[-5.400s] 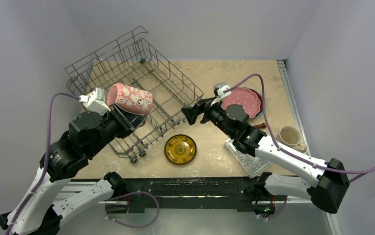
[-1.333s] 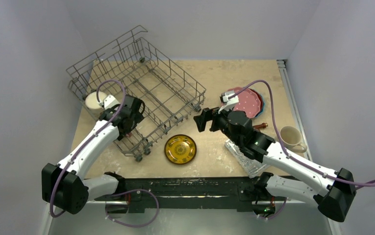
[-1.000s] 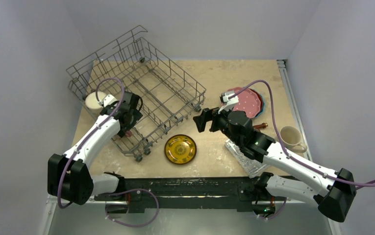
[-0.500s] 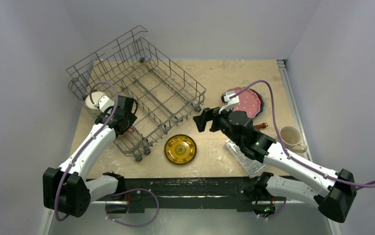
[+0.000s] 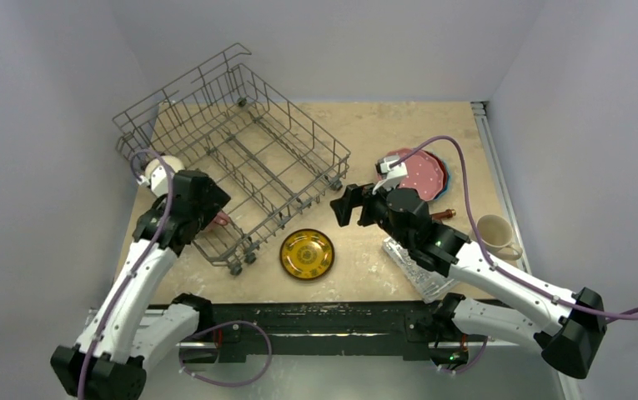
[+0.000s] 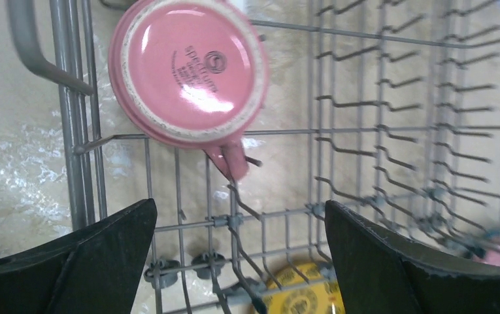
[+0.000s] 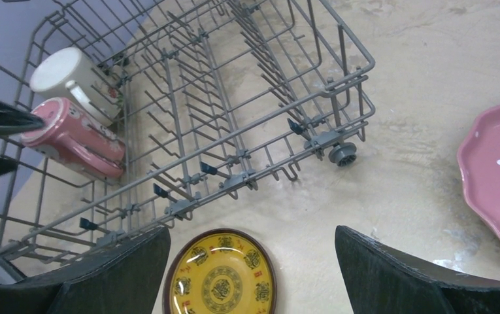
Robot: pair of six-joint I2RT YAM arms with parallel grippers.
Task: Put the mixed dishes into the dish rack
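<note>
The grey wire dish rack (image 5: 253, 146) sits at the back left. A pink mug (image 6: 191, 72) lies in its near-left end, base toward my left wrist camera, its handle (image 5: 220, 220) just showing from above. My left gripper (image 6: 237, 261) hangs open over the rack wires a little short of that mug, holding nothing. A cream mug (image 7: 70, 75) stands by the rack's left end. My right gripper (image 7: 253, 275) is open and empty near the rack's right end, beyond the small yellow plate (image 5: 307, 253). The pink dotted plate (image 5: 422, 175) lies to the right, and another cream mug (image 5: 494, 233) stands at the far right.
A clear plastic box (image 5: 419, 271) lies under my right forearm. A small reddish-brown object (image 5: 442, 214) sits beside the pink plate, with a blue plate edge (image 5: 446, 187) under it. The rack's wheels (image 7: 343, 154) face the yellow plate. Walls close in on three sides.
My left gripper carried the pink mug to the rack, let it go in the near-left end and has drawn back toward the left, now open. The right arm has barely moved.
</note>
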